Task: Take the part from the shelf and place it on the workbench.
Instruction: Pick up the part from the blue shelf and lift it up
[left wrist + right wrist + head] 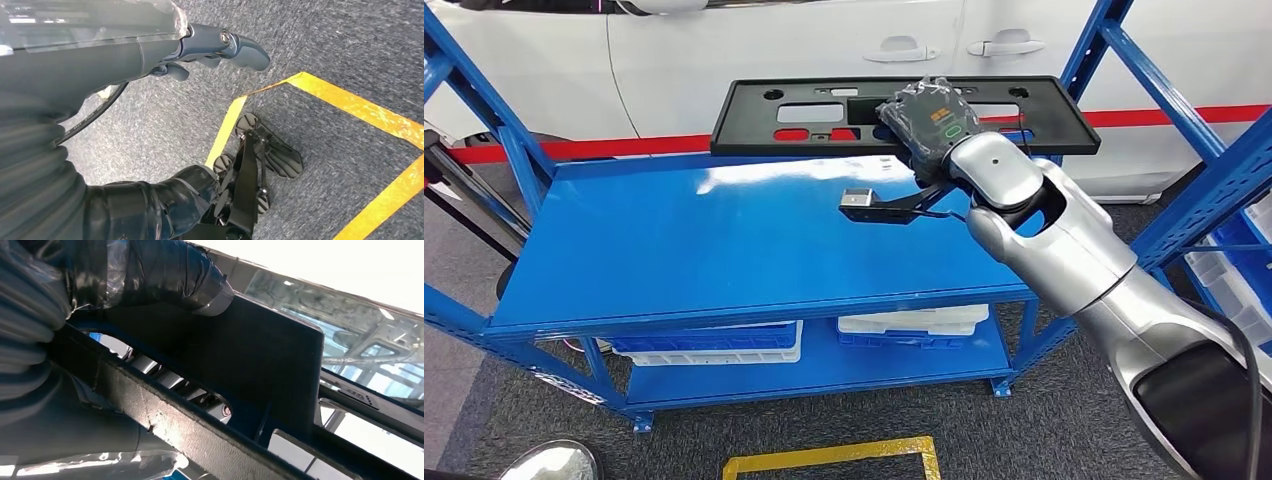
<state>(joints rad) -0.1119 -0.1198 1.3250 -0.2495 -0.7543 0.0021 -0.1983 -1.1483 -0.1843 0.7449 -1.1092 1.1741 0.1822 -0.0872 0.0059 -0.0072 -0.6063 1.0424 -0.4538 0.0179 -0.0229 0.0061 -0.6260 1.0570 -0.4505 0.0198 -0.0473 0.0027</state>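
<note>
A car workshop or assembly floor. Beyond the right hand [927, 118] stands a white car [824, 50] with door handles and a red stripe. Under the hand is a blue steel shelf rack [724, 250], with stacked plastic bins [709, 343] on its lower level. In front of the rack, yellow floor tape [834, 458] marks the grey carpet [1044, 430].
</note>
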